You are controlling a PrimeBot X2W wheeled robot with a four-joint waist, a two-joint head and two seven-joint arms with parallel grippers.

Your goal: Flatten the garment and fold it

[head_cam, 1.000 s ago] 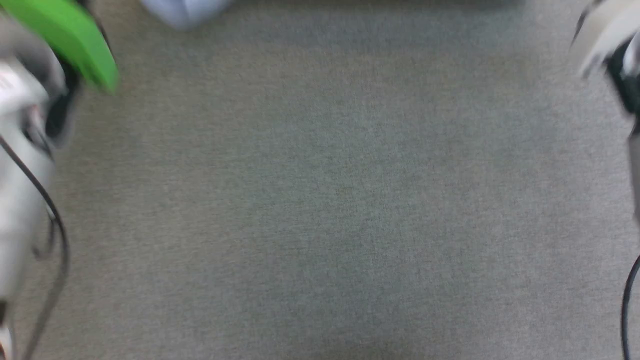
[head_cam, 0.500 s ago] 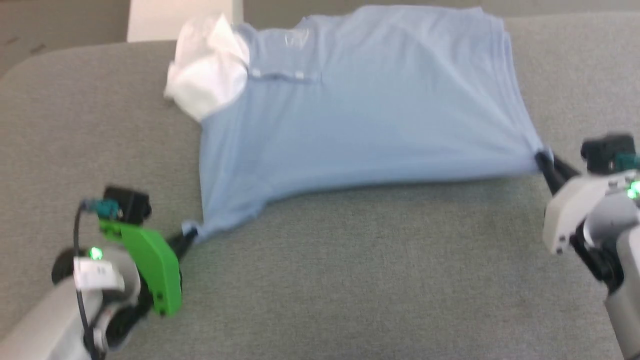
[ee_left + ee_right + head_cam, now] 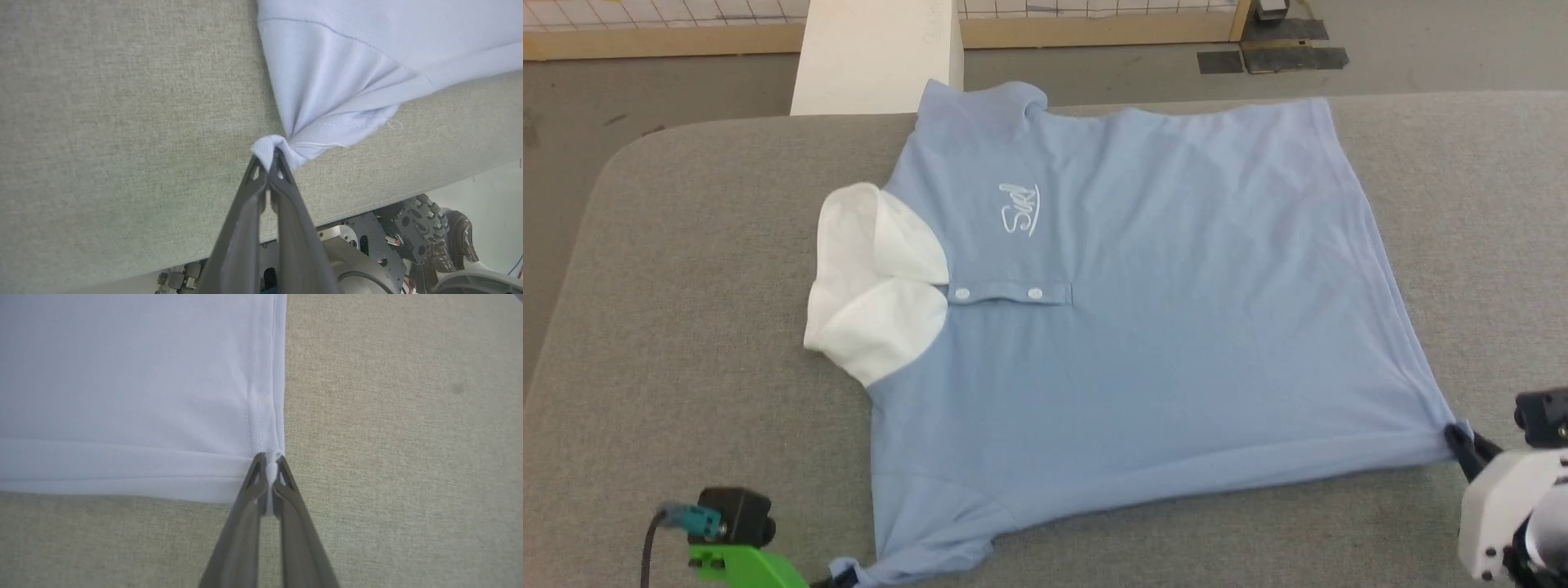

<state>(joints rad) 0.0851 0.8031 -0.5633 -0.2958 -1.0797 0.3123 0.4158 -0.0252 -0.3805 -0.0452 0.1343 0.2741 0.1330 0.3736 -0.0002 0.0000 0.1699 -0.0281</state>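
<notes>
The light blue polo shirt (image 3: 1143,327) lies spread front-up on the grey tabletop (image 3: 686,245), with its white collar (image 3: 866,302) toward the robot's left and its hem toward the right. The left pincer (image 3: 273,157) is clamped on the bunched tip of the near sleeve, by the tabletop's near edge. The right pincer (image 3: 269,461) is clamped on the near hem corner, and a taut crease runs from it along the shirt.

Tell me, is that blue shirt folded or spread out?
Spread out: the shirt lies front up on the table, collar and chest script showing.
</notes>
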